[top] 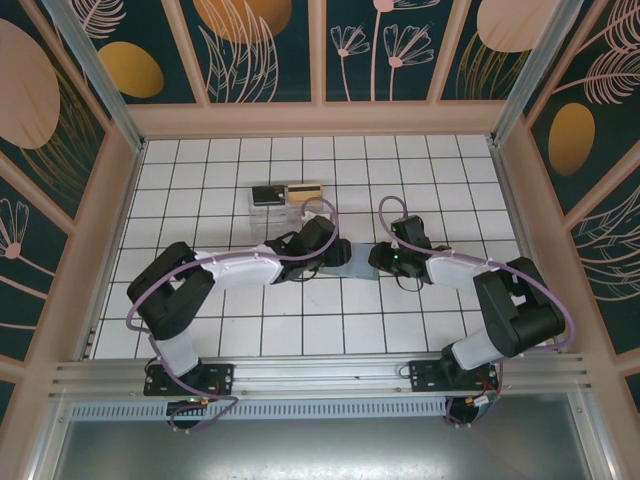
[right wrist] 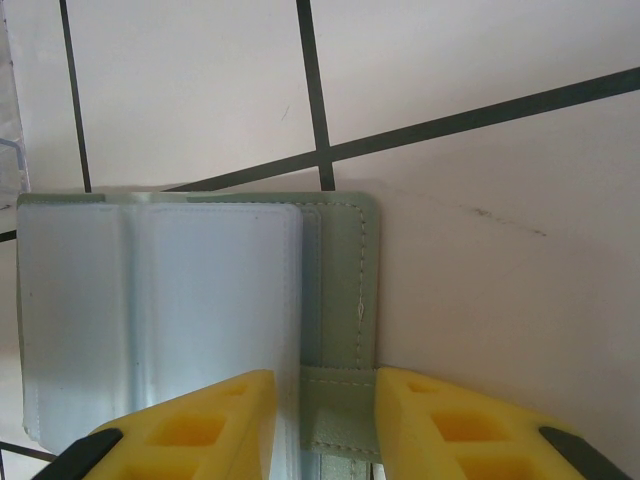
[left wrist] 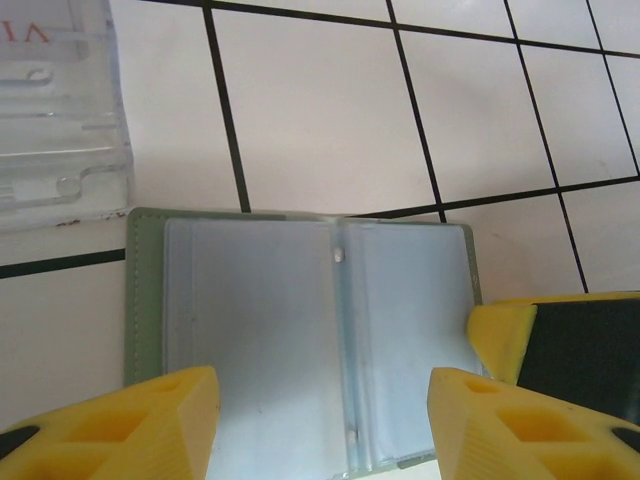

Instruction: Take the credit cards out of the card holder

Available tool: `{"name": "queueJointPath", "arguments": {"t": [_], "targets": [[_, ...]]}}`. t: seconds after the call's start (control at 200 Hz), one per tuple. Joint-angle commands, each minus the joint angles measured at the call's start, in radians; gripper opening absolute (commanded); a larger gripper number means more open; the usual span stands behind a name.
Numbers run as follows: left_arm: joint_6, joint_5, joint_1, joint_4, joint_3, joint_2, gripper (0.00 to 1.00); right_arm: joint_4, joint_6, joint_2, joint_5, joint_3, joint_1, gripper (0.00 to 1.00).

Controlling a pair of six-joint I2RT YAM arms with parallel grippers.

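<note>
The grey-green card holder [top: 342, 252] lies open on the tiles between the two grippers. Its clear inner sleeves [left wrist: 260, 310] face up. My left gripper [left wrist: 322, 400] hovers open over the sleeves, one yellow finger on each side of the middle crease, gripping nothing. My right gripper [right wrist: 325, 390] is part open over the green strap at the card holder's [right wrist: 345, 270] right edge, and one of its fingers [left wrist: 500, 335] shows beside that edge. A tan-gold credit card [top: 305, 190] rests on the clear box further back.
The clear plastic box [top: 285, 200] stands just behind the left gripper [top: 325, 240], with a dark item [top: 267, 193] on its left half. Its corner [left wrist: 60, 110] lies close to the holder's far left. Wooden walls ring the white tiled floor [top: 450, 170].
</note>
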Motion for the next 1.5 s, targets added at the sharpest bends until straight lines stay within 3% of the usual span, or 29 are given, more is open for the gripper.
{"name": "queueJointPath", "arguments": {"t": [0.0, 0.305, 0.946, 1.301, 1.496], "targets": [[0.023, 0.01, -0.003, -0.026, 0.031, 0.047, 0.58, -0.018, 0.006, 0.022, -0.017, -0.035, 0.002, 0.35], [0.014, -0.005, -0.003, -0.06, 0.035, 0.087, 0.58, -0.018, 0.007, 0.017, -0.019, -0.035, 0.003, 0.35], [-0.006, 0.172, -0.011, 0.046, 0.033, 0.148, 0.55, -0.013, 0.012, 0.024, -0.021, -0.038, 0.005, 0.35], [0.006, 0.184, -0.018, 0.043, 0.075, 0.124, 0.56, -0.016, 0.013, 0.013, -0.015, -0.038, 0.005, 0.35], [0.016, 0.097, -0.018, 0.004, 0.057, 0.055, 0.56, -0.045, 0.0, -0.028, 0.01, -0.022, 0.004, 0.35]]}}
